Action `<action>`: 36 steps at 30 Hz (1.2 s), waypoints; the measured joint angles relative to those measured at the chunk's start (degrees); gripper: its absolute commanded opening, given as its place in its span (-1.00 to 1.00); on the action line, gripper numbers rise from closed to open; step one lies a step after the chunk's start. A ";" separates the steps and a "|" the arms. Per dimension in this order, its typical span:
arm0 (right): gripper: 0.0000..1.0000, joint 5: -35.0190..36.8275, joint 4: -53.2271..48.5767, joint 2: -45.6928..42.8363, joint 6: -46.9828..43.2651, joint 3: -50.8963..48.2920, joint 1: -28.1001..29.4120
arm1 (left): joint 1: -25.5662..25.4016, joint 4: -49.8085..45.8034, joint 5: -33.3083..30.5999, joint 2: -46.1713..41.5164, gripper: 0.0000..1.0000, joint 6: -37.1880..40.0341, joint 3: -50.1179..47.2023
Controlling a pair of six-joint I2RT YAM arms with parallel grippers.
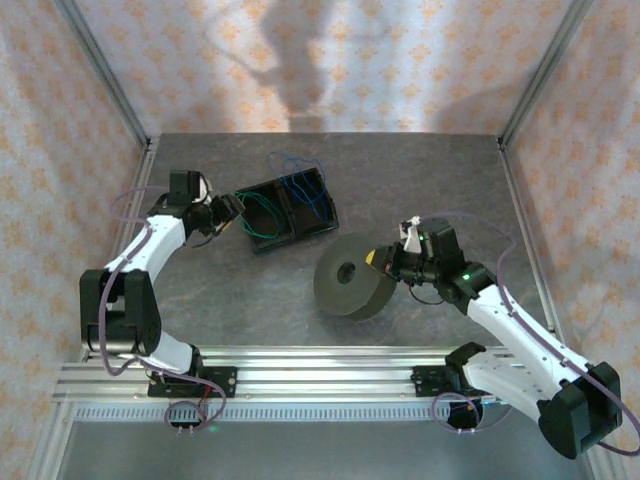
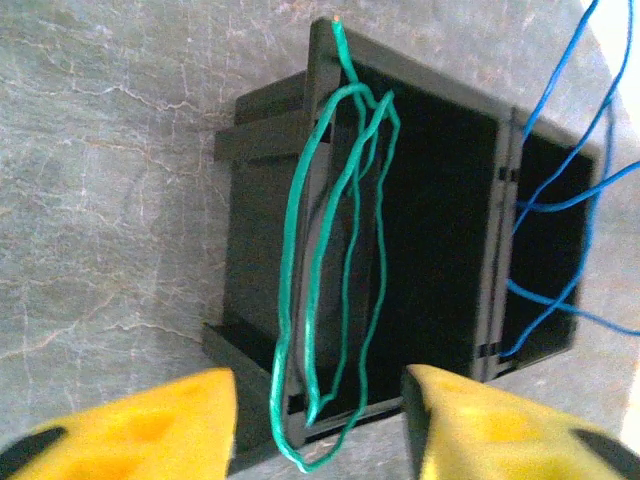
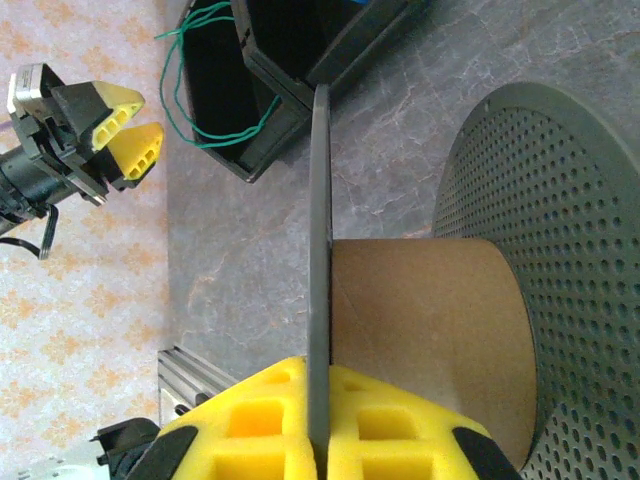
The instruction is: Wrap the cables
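The green cable [image 2: 300, 300] hangs in long loose loops over the near rim of a black two-compartment box [image 2: 440, 200], its lowest loop reaching the table. My left gripper [image 2: 318, 430] is open, and that low loop lies between its yellow fingers [image 2: 150, 430] without touching them. The blue cable [image 2: 560, 200] spills from the other compartment. From above, the left gripper [image 1: 232, 210] sits at the box's left end beside the green cable [image 1: 262, 215]. My right gripper [image 3: 320, 430] is shut on the thin flange [image 3: 320, 250] of the dark spool [image 1: 355, 280].
The spool's brown cardboard core [image 3: 430, 330] and perforated far flange [image 3: 560, 250] lie right of my grip. An aluminium rail [image 1: 320, 365] runs along the near table edge. Patterned walls and metal posts [image 1: 105, 75] enclose the grey table.
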 measured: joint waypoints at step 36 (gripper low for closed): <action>-1.00 16.37 -12.74 5.95 -10.71 12.02 4.70 | -0.20 -5.75 0.66 -18.82 -1.00 6.21 8.13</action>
